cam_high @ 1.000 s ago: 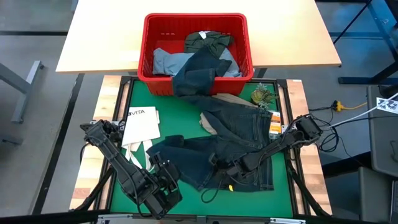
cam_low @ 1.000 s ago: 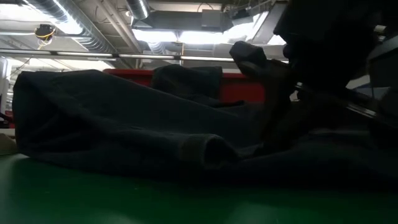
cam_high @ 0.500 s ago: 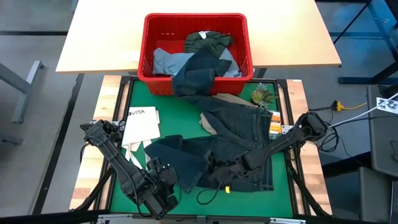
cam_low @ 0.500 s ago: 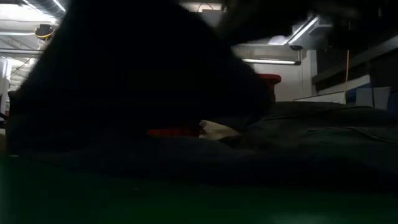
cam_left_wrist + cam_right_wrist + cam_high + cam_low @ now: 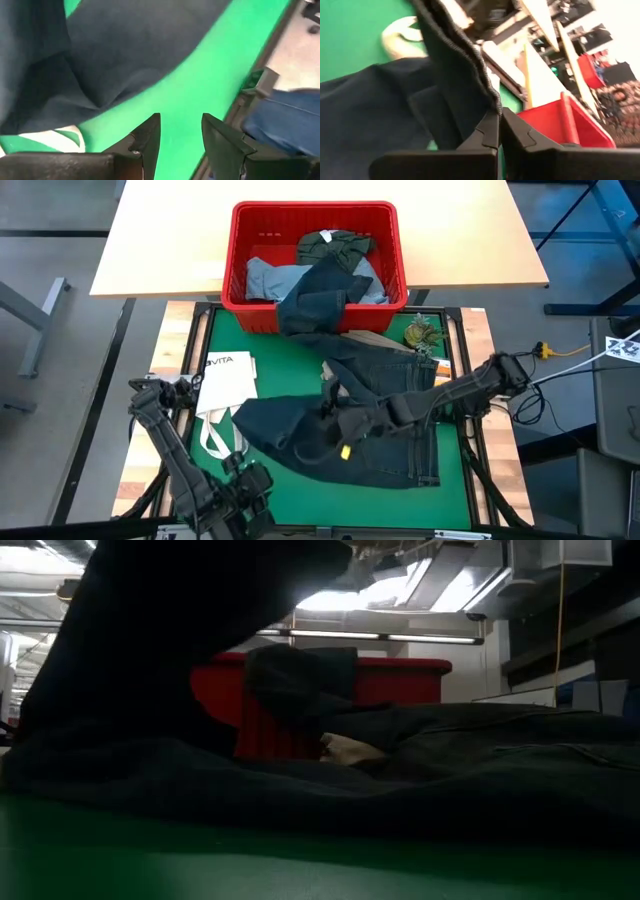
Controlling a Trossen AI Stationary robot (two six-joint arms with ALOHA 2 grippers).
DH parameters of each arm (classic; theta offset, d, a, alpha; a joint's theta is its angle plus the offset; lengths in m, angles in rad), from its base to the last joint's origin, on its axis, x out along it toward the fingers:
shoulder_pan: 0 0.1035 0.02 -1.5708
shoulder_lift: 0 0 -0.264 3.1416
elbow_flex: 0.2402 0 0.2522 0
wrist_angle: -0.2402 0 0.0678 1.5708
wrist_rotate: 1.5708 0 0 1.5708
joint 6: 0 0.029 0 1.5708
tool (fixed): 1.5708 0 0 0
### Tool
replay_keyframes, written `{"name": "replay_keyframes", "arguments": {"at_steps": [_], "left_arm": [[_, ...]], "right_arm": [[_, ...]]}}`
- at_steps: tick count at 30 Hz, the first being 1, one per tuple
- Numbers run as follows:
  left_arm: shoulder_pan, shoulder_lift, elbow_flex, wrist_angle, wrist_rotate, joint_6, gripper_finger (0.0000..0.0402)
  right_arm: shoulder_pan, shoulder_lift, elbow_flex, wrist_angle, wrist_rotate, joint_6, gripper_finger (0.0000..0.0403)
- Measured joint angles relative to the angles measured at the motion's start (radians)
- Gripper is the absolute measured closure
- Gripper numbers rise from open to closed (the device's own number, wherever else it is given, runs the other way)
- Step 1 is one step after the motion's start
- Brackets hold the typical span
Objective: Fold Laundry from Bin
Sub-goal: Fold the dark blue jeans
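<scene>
Green cloth covers the work table (image 5: 220,340), and behind it a light wooden table carries the red bin (image 5: 392,242). Inside the bin some laundry waits: a grey piece (image 5: 268,277) and a dark olive-green piece (image 5: 335,245), and one dark denim piece (image 5: 315,295) hangs over the near wall of the bin, onto the table.

On the green table the dark navy jeans (image 5: 385,395) lie spread, with the waist toward the right side and a leg toward the bin. The right gripper (image 5: 335,430) is over the middle of the table and its fingers are closed on an edge of the jeans; in the right wrist view the seam stands up between the two shut fingers (image 5: 490,132). It holds the cloth raised above the table, probably to bring this part over the rest of the jeans and make a fold. A beige piece (image 5: 335,383) shows a little from under the jeans.

The left gripper (image 5: 240,500) is at the near left edge of the table, with its fingers (image 5: 147,135) apart and nothing between them. It seems to wait clear of the cloth. A white tote bag (image 5: 225,380) lies on the left of the table, beside the jeans.
</scene>
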Motion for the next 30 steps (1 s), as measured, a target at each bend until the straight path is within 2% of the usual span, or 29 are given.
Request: {"name": "replay_keyframes", "arguments": {"at_steps": [5,9,17,22,26,30], "left_arm": [[-0.007,0.029,-0.091,-0.004,-0.055,-0.097,0.0264],[0.002,0.030,-0.216,-0.011,-0.047,-0.209,0.0264],[-0.011,0.028,-0.419,-0.139,0.006,-0.506,0.0264],[-0.035,-0.014,-0.496,-0.135,-0.006,-0.547,0.0264],[-0.073,-0.055,-0.552,-0.132,-0.065,-0.569,0.0264],[-0.105,-0.130,-0.654,-0.137,-0.109,-0.654,0.0264]], "right_arm": [[-0.061,0.000,0.081,-0.002,-0.024,0.004,0.0400],[-0.086,0.000,0.126,-0.006,-0.026,0.002,0.0399],[-0.096,0.000,0.191,-0.080,-0.027,-0.021,0.0400],[-0.096,0.000,0.191,-0.091,-0.027,-0.022,0.0400],[-0.096,0.000,0.191,-0.128,-0.054,-0.022,0.0400],[-0.096,0.000,0.191,-0.134,-0.054,-0.022,0.0401]]}}
